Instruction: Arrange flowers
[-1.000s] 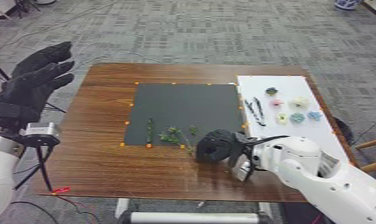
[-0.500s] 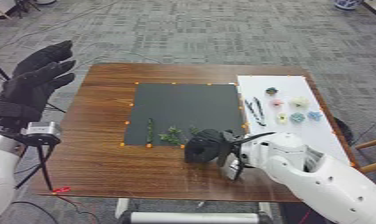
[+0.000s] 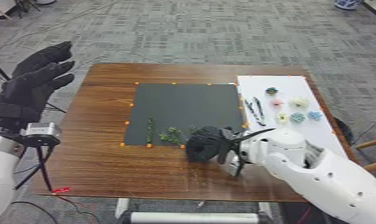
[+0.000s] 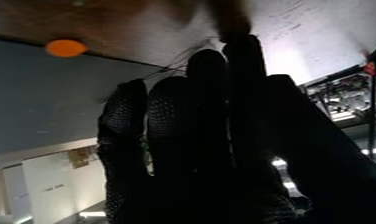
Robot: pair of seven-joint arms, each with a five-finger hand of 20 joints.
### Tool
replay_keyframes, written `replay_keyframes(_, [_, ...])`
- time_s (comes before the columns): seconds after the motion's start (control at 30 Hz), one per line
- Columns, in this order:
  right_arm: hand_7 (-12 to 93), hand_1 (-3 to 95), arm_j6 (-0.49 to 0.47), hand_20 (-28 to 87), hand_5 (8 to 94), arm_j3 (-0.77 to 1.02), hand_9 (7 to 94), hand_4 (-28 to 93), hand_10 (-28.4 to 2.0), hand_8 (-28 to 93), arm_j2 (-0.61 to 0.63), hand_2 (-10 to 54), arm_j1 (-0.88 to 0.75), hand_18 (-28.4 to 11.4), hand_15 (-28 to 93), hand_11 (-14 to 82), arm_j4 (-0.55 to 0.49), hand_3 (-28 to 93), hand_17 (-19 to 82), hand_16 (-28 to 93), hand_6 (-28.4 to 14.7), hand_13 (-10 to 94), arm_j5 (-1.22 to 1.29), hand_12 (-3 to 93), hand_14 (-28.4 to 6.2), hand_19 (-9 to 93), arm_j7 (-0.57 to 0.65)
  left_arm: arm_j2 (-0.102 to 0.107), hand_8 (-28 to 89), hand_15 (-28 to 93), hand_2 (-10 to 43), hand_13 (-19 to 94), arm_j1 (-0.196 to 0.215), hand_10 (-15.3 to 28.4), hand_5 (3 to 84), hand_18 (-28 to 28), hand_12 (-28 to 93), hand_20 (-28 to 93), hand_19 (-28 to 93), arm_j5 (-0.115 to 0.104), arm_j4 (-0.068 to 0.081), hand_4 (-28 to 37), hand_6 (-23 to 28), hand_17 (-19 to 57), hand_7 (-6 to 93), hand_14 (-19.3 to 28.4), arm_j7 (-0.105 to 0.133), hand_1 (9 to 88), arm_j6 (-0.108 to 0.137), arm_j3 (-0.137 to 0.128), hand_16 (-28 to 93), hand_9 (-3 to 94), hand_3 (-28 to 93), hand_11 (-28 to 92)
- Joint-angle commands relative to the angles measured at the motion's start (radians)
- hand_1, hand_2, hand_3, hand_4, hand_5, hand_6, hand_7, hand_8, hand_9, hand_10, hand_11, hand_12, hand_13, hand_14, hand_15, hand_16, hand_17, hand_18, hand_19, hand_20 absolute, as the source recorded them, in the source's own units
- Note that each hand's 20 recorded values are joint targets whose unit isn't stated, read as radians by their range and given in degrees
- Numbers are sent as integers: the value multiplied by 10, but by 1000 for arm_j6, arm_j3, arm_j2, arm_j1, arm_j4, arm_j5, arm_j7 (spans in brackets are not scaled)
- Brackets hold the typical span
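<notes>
Left hand [image 3: 35, 75]: fingers loosely extended. Right hand [image 3: 205, 145]: fingers curled, near leafy sprig [image 3: 170, 136] on dark mat [image 3: 186, 107]. Flower heads [image 3: 297, 117]: these lie on white sheet [image 3: 260, 84], desk's [image 3: 104, 175] right side.

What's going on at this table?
A robot is working on a flower arrangement. Its right hand is down at the near edge of the dark mat, beside some greenery; whether it grips a stem, I can't tell. A straight green stem lies on the mat too. The blooms are still off to the right, on the white sheet. The left hand is raised at the table's left, open and empty.
</notes>
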Motion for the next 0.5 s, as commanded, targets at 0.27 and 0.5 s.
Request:
replay_keyframes(0.27, [364, 304, -2, 508, 586, -3, 608, -160, -115, -52, 41, 109, 5, -200, 774, 429, 28, 932, 249, 417, 12, 542, -33, 624, -121, 781, 3, -5, -91, 362, -49, 52, -2, 92, 223, 176, 193, 85, 384, -4, -5, -246, 23, -115, 193, 118, 4, 263, 12, -2, -40, 141, 693, 182])
replay_keyframes(0.5, [366, 305, 4, 508, 586, -5, 608, -168, -114, -50, 28, 107, 11, -201, 775, 430, 27, 932, 247, 414, 12, 542, -27, 623, -121, 779, -2, -4, -92, 364, -49, 52, 0, 92, 223, 175, 194, 85, 383, -6, -5, -247, 23, -115, 194, 118, 7, 264, 15, -3, -40, 141, 694, 183])
